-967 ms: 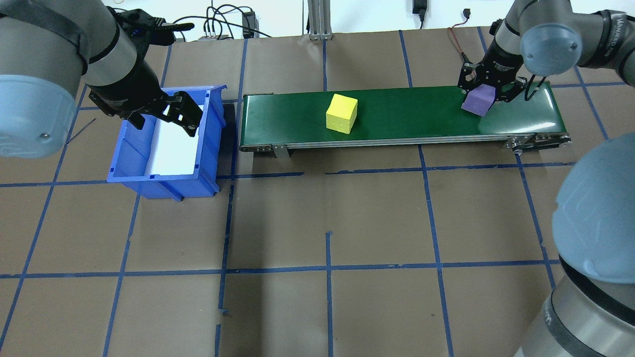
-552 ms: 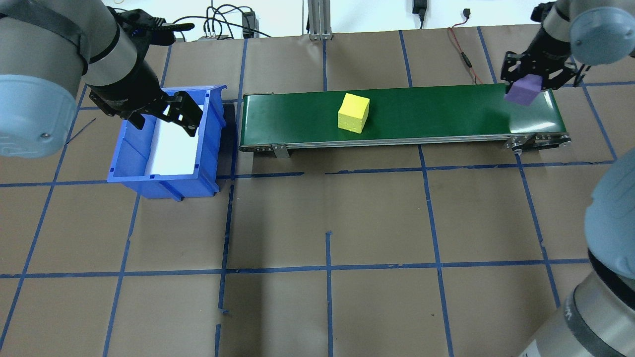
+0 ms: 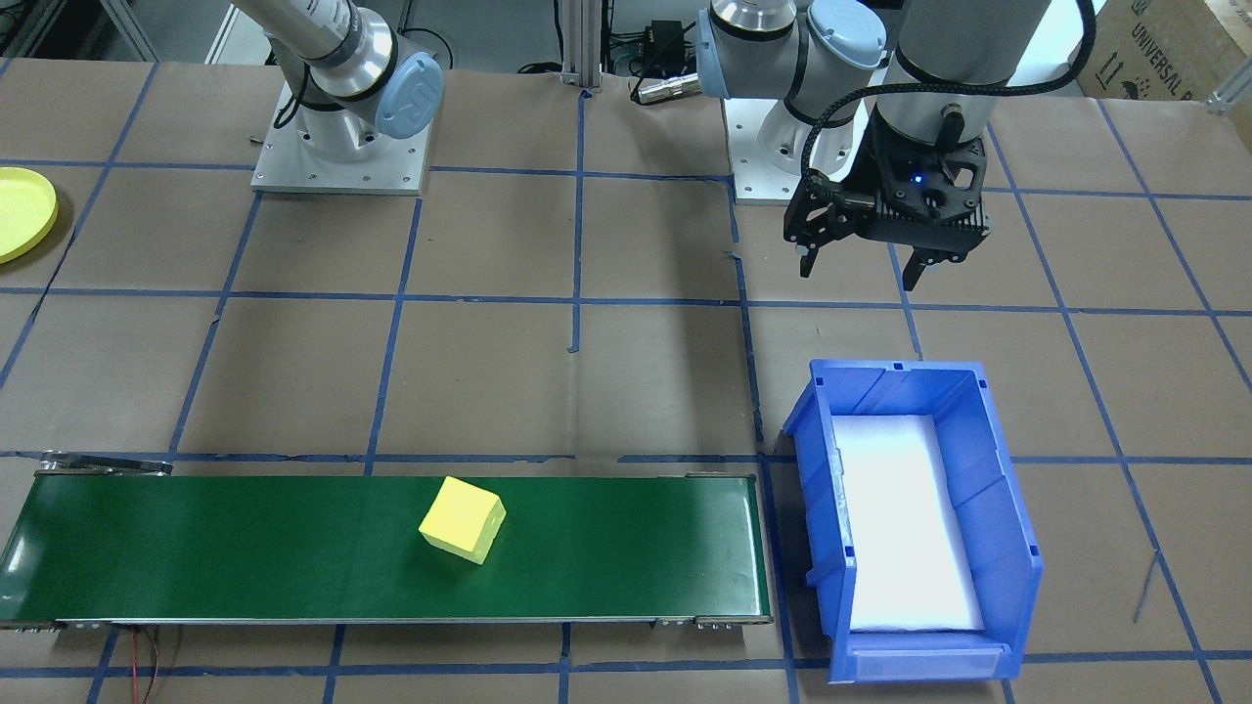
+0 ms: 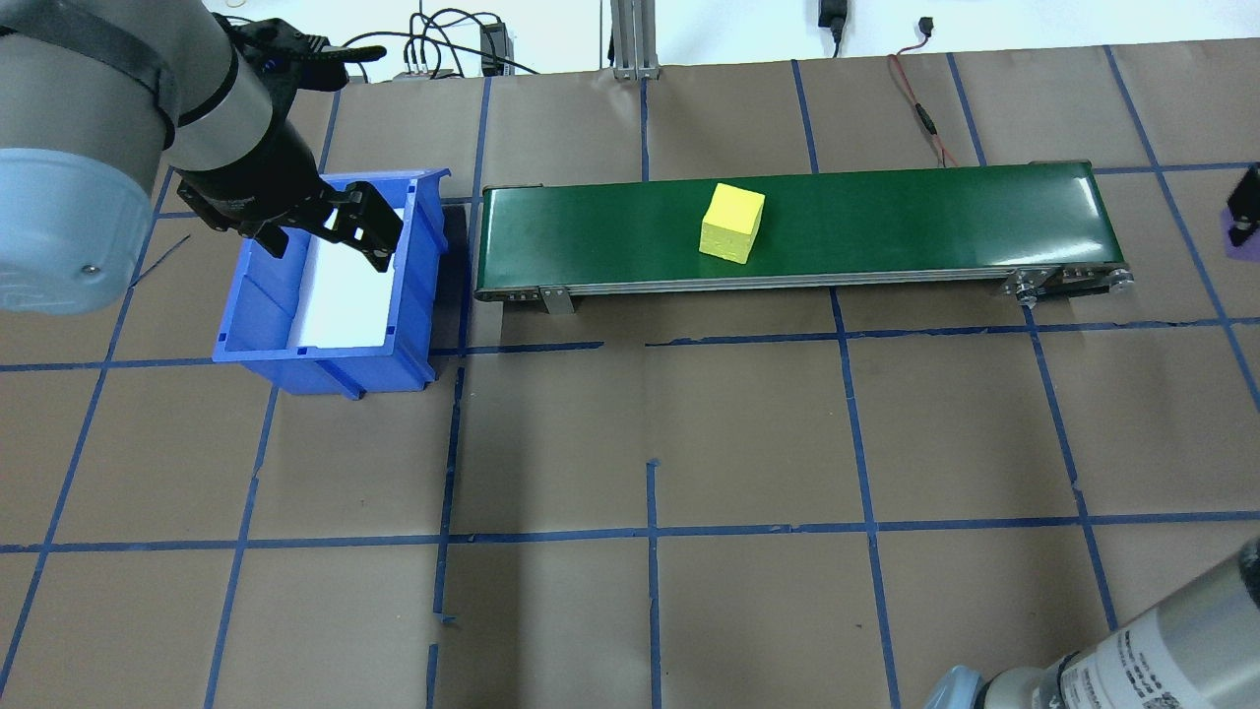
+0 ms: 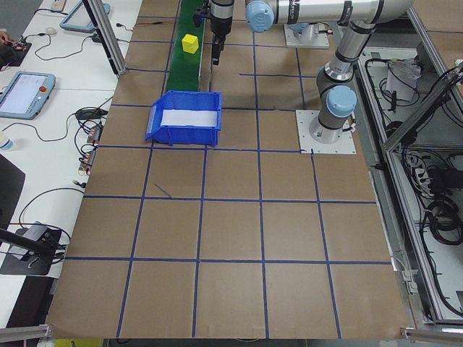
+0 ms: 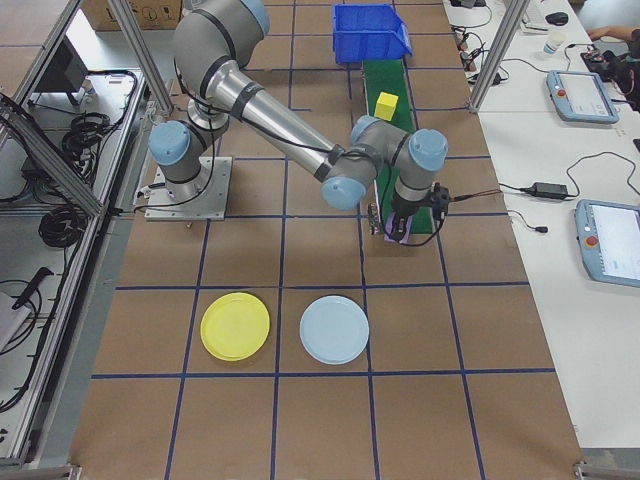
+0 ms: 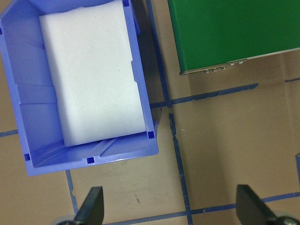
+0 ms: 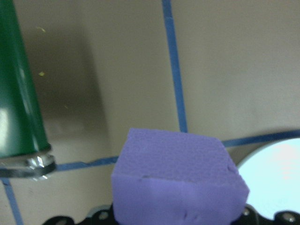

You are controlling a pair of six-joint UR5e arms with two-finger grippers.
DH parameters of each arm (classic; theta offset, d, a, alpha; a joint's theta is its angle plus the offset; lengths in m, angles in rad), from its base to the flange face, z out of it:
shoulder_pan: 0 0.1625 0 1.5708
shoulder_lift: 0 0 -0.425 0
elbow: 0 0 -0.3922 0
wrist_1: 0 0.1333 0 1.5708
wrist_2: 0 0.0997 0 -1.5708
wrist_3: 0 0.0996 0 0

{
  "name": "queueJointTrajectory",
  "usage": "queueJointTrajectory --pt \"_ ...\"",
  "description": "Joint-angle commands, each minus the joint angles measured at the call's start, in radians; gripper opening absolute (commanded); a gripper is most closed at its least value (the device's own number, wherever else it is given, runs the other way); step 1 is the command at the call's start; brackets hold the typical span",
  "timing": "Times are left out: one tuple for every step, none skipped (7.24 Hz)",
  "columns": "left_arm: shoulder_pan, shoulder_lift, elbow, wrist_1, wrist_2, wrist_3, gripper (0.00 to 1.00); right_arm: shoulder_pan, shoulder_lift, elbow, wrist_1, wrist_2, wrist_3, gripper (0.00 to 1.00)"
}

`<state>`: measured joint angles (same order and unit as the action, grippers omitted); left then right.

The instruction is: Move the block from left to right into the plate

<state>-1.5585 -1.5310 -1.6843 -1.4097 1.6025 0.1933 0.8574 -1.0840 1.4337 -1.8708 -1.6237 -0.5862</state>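
Right hand (image 8: 178,220) grips purple block (image 8: 176,180), block fills lower part of right wrist view, held above the brown paper surface (image 4: 748,433) just past the belt's end roller. Pale blue plate (image 8: 274,180) edge shows under it at lower right of that view. In overhead view only a sliver of right hand (image 4: 1242,212) and block (image 4: 1242,241) at the right edge, off the end of green conveyor belt (image 4: 886,222). In exterior right view the block (image 6: 397,228) hangs in the hand (image 6: 400,232) near the belt end; yellow plate (image 6: 235,327) lies on the surface, well apart from the block, with the pale blue plate (image 6: 335,329) just beside it. Block not on either plate.

Yellow cube (image 4: 732,223) sits on the belt about mid-length, slightly tilted to the belt's edges.

Left hand (image 3: 861,269) hovers wide open, holding nothing, fingers (image 7: 91,208) spread apart, near blue bin (image 3: 998,528). Bin stands at the belt's left end, just beside it, white foam pad (image 7: 91,70) lining the bottom. Blue tape grid over the surface.
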Motion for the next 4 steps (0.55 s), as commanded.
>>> queueJointTrajectory --pt "0.0 0.0 -0.002 0.0 0.001 0.0 1.0 -0.165 0.012 0.019 -0.001 -0.038 -0.227 0.46" --pt "0.0 0.0 -0.002 0.0 0.001 0.0 1.0 -0.21 0.032 0.019 -0.004 -0.065 -0.275 0.46" --pt "0.0 0.0 -0.003 0.0 0.001 0.0 1.0 -0.23 0.065 0.017 -0.04 -0.068 -0.315 0.48" --pt "-0.002 0.0 -0.003 0.0 0.001 0.0 1.0 -0.244 0.078 0.023 -0.06 -0.07 -0.328 0.59"
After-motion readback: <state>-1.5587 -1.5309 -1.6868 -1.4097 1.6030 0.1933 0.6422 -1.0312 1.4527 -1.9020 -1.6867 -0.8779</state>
